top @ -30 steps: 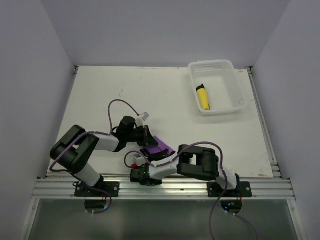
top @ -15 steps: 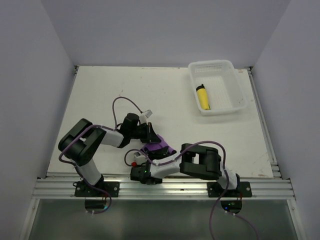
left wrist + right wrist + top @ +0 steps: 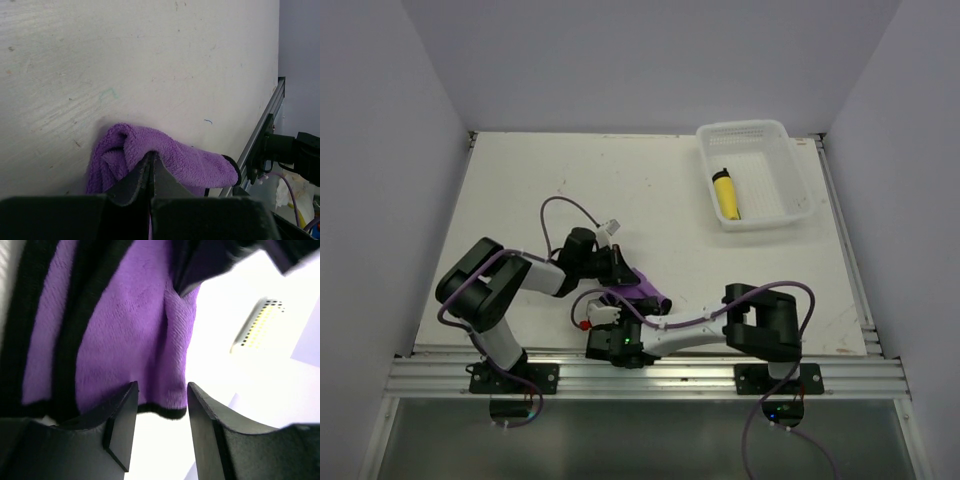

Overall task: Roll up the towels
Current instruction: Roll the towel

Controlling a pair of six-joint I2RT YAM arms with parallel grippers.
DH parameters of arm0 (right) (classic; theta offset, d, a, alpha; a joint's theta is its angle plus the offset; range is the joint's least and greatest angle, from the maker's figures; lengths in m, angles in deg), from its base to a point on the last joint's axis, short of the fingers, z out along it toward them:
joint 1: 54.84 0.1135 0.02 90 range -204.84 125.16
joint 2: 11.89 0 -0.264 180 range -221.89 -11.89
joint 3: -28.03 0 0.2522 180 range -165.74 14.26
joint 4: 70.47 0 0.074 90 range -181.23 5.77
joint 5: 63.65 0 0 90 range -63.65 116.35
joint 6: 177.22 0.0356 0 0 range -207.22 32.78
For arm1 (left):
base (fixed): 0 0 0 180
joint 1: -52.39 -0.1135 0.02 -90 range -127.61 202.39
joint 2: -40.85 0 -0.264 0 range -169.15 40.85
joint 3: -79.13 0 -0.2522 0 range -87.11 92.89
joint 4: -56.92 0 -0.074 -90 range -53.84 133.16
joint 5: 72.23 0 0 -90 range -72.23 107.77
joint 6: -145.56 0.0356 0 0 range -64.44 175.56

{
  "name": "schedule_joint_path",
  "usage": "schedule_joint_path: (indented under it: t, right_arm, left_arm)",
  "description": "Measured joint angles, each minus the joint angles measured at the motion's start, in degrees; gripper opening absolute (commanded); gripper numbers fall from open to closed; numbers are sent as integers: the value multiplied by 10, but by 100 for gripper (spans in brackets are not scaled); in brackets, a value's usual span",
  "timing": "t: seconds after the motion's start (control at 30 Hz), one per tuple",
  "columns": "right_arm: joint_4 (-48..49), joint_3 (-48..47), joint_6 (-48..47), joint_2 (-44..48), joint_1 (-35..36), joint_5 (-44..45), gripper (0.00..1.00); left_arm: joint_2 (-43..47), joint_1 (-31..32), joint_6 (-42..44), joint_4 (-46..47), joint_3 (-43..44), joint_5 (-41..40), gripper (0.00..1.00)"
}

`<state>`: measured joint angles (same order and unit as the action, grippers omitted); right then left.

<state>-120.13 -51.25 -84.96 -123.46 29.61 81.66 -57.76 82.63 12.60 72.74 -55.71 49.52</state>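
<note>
The purple towel (image 3: 646, 291) lies bunched on the table near the front edge, between my two grippers. My left gripper (image 3: 623, 268) is shut on a fold of it. In the left wrist view the towel (image 3: 192, 161) drapes over the closed gripper's tips (image 3: 151, 156). My right gripper (image 3: 611, 311) is open just in front of the towel. In the right wrist view the towel's black-edged end (image 3: 125, 330) hangs at the open gripper (image 3: 161, 389), untouched by its fingers. The yellow towel (image 3: 725, 195) lies rolled in the white basket (image 3: 790, 190).
The white perforated basket stands at the back right of the table. An aluminium rail (image 3: 660, 375) runs along the front edge, also seen in the left wrist view (image 3: 260, 135). Purple cables loop over both arms. Side walls enclose the table.
The left gripper has shifted a little with the towel. The right arm's elbow has swung out to the right and its gripper has opened.
</note>
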Motion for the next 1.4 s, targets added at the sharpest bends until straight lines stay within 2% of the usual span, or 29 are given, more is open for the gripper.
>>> schedule_joint_path:
  t: [0.3,0.47,0.53,0.67,0.87,0.97,1.03,1.23,1.4]
  right_arm:
    - [4,6,50,128,2,-67,52]
    - [30,27,91,231,-19,-140,36]
    - [56,59,117,292,-68,-196,30]
    - [106,124,175,373,-217,-298,31]
    - [160,180,257,365,-355,-463,33]
    - [200,213,296,352,-409,-542,42]
    - [224,229,316,339,-439,-587,43]
    - [288,248,366,311,-470,-673,44]
    - [339,257,401,279,-484,-711,47]
  left_arm:
    - [3,-2,-15,22,-14,-11,0]
    - [7,-2,-19,31,-23,-19,0]
    - [12,-2,-19,32,-27,-25,0]
    - [19,-2,-19,33,-33,-35,0]
    - [29,-3,-19,36,-43,-45,0]
    - [30,-3,-19,37,-44,-45,0]
    - [30,-3,-19,38,-44,-46,0]
    - [32,-3,-19,40,-47,-47,0]
    - [35,-4,-19,40,-50,-50,0]
